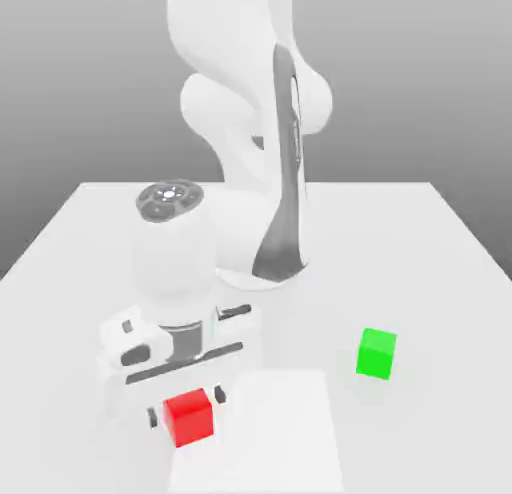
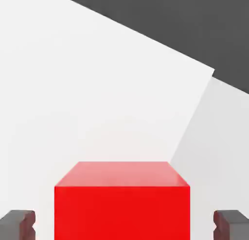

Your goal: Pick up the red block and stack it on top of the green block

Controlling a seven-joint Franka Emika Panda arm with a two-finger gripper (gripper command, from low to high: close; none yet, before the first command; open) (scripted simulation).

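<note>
The red block (image 1: 189, 419) rests on the white table near the front edge, towards the exterior view's left. My gripper (image 1: 188, 407) is lowered over it, one finger on each side. The hand view has the red block (image 2: 121, 200) sitting between the two dark fingertips (image 2: 18, 223), with a visible gap on both sides, so the gripper (image 2: 124, 225) stands open around the block. The green block (image 1: 376, 353) sits alone on the table towards the exterior view's right, well apart from the red one and the gripper.
The arm's white base (image 1: 262, 252) stands at the middle of the table (image 1: 440, 242), behind the gripper. A paler square patch (image 1: 275, 432) lies flat on the table partly under the red block. The table's far edge meets a dark background.
</note>
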